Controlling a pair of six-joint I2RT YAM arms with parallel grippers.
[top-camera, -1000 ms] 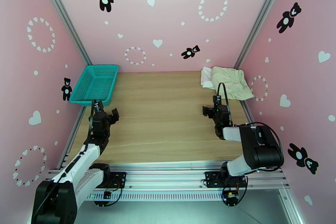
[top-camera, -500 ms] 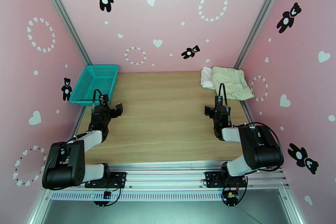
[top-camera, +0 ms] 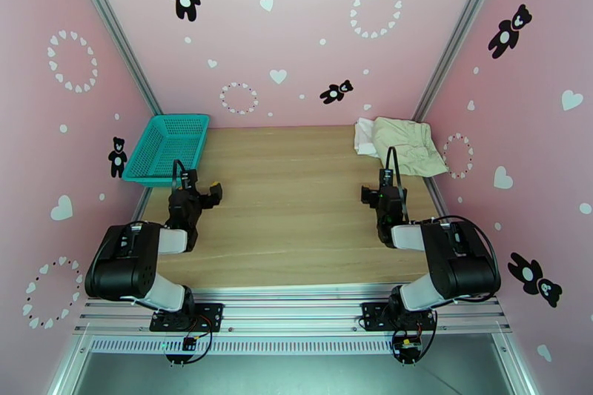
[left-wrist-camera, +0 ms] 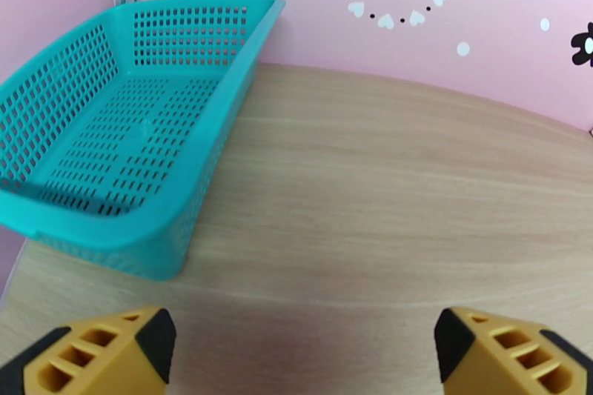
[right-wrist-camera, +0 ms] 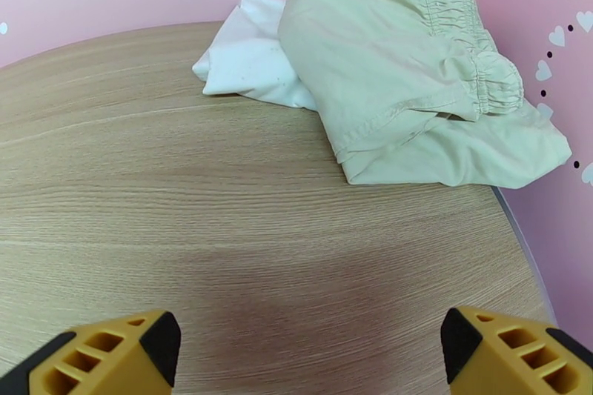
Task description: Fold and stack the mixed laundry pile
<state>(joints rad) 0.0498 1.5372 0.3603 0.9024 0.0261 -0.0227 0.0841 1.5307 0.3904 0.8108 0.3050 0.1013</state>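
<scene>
Left tool and right tool: both spread apart

Top: cream-beige garment lies partly over white T-shirt in the worktop's far right corner, ahead of right tool. Teal basket sits far left, near left tool. Pink walls carry bear and heart decals.
Left wrist: yellow fingers wide apart over wood, basket ahead-left.
Right wrist: fingers wide apart, garments ahead-right.
</scene>
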